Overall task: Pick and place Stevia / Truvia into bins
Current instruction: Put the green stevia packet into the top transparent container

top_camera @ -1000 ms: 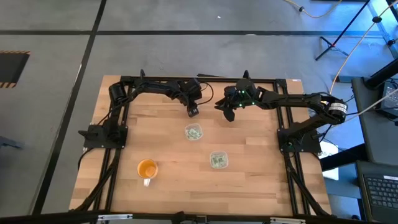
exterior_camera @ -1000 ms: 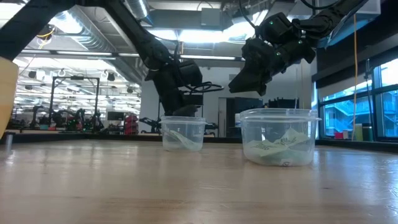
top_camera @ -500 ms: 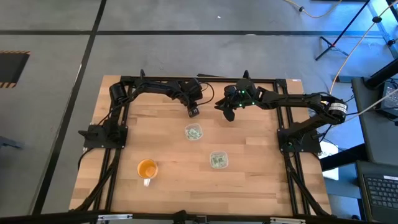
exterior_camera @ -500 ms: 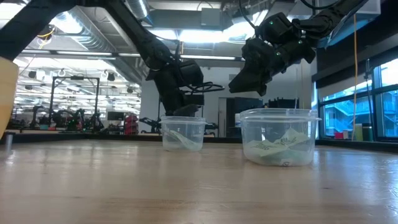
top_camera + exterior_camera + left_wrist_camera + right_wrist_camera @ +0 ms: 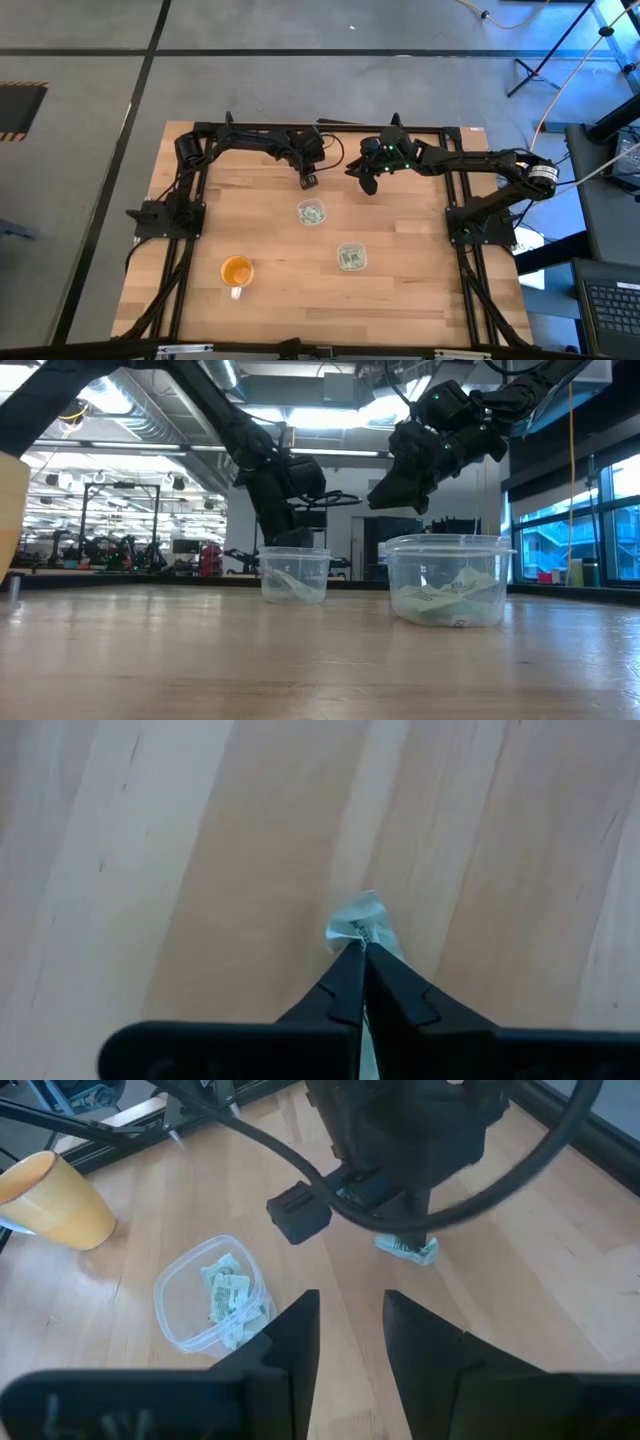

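Packet (image 5: 361,927) of pale green and white sweetener sits pinched between the left gripper (image 5: 361,952) fingertips, which are closed tight on it with no gap showing; the paper sticks out past the tips, its long axis roughly in line with the fingers, crumpled at the free end. From the right wrist view the same packet (image 5: 408,1248) hangs under the left arm, just above the bare wood near the far edge of the table (image 5: 420,300). The left gripper (image 5: 310,180) is beyond the nearer-to-it clear bin (image 5: 311,213), not over it. That bin (image 5: 213,1308) already has several packets lying loosely inside; the second bin (image 5: 350,257) closer to the front holds more. The right gripper (image 5: 366,184) hovers beside the left one, its fingers (image 5: 290,1342) spread a moderate way apart and holding nothing. An orange cup (image 5: 236,271) stands well apart toward the front left.
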`<state>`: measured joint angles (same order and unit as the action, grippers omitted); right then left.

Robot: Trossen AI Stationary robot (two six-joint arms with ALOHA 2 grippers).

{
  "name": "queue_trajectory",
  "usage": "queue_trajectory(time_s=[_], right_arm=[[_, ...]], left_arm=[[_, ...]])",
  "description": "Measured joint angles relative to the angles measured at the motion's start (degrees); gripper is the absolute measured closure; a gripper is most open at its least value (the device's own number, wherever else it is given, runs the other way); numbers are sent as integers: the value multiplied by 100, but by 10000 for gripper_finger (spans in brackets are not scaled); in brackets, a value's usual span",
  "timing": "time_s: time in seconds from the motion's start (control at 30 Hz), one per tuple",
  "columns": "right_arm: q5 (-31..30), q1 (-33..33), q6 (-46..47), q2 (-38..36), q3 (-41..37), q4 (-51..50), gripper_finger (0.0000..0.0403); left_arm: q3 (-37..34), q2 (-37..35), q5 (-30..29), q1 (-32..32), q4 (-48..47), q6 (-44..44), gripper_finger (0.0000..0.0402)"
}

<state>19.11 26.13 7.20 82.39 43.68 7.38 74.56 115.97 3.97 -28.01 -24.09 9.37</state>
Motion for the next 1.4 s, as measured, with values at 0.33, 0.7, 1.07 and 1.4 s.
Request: queue_trajectory(time_s=[0.33, 0.7, 1.07, 1.4], right_arm=[[0, -1, 4, 0, 0, -2, 287], [0, 0, 43, 0, 0, -38, 287], [2, 0, -21, 0, 0, -317, 287], [0, 0, -24, 0, 0, -321, 287]], left_arm=[[5, -321, -7, -56, -216, 44, 398], [14, -1134, 107, 149, -755, 485, 397], [18, -1831, 783, 997, -1261, 492, 398], [-252, -1819, 1424, 1641, -1050, 473, 398]])
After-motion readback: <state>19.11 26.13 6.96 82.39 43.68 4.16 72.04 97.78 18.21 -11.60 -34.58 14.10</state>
